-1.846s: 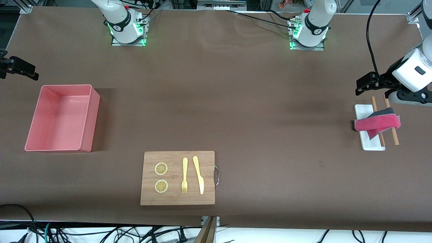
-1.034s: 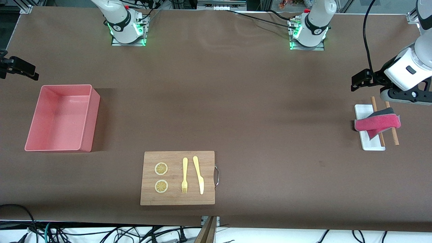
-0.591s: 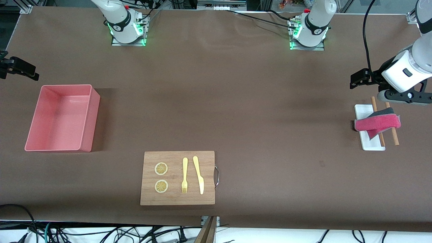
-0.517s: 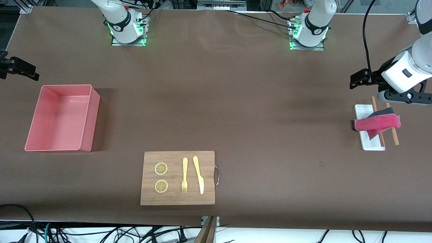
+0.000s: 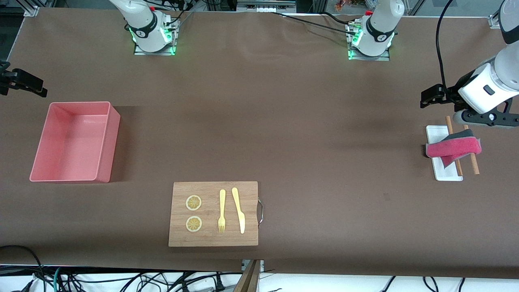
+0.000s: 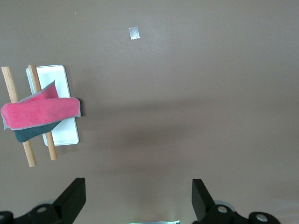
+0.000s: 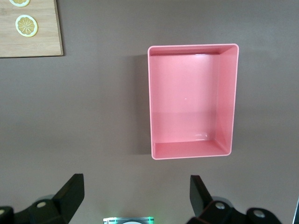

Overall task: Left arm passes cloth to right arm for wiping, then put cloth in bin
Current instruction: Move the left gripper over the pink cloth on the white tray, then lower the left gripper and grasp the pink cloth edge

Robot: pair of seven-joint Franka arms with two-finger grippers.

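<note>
The cloth [image 5: 453,147], magenta-pink with a dark grey underside, lies draped over two wooden sticks [image 5: 472,163] on a white tray [image 5: 445,173] at the left arm's end of the table. It also shows in the left wrist view as the cloth [image 6: 39,114]. My left gripper [image 5: 483,118] hangs in the air above the table beside the tray, apart from the cloth; the left gripper [image 6: 138,205] is open and empty. The pale-pink bin [image 5: 106,144] stands empty at the right arm's end. My right gripper [image 5: 24,81] waits near the bin [image 7: 229,100]; the right gripper [image 7: 135,200] is open and empty.
A wooden cutting board [image 5: 209,239] lies near the table's front edge, carrying two lemon slices [image 5: 194,202], a yellow fork [image 5: 221,211] and a yellow knife [image 5: 238,210]. Both arm bases [image 5: 369,44] stand along the edge farthest from the front camera.
The left arm's wrist has turned and drifted slightly toward the table's middle, and it has barely moved in the last half second. The cloth and the right arm stay where they were.
</note>
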